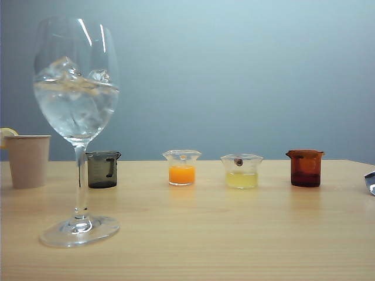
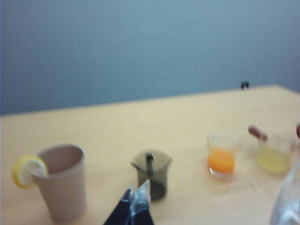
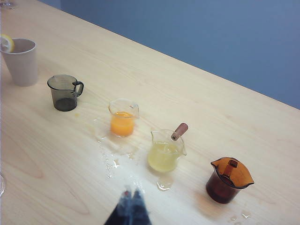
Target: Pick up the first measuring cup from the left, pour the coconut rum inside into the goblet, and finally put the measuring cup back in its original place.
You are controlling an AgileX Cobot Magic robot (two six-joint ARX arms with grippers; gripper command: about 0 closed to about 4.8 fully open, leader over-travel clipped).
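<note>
The first measuring cup [image 1: 103, 169], small and smoky grey, stands upright on the table just behind and right of the goblet's stem, with nothing holding it. How much coconut rum it holds I cannot tell through the dark plastic. The goblet [image 1: 76, 88] stands tall at the front left, its bowl holding ice cubes in clear liquid. In the left wrist view my left gripper [image 2: 136, 194] is shut and empty, pulled back a short way from the smoky cup [image 2: 152, 173]. My right gripper [image 3: 131, 193] is shut and empty, hovering over the table near the pale yellow cup, far from the smoky cup [image 3: 64, 93].
A beige paper cup [image 1: 28, 160] with a lemon slice stands at the far left. To the right of the smoky cup stand a row of cups: orange [image 1: 181, 168], pale yellow [image 1: 241, 171] and amber-brown [image 1: 306, 168]. Drops of spilled liquid [image 3: 110, 159] lie on the wooden table [image 1: 234, 234].
</note>
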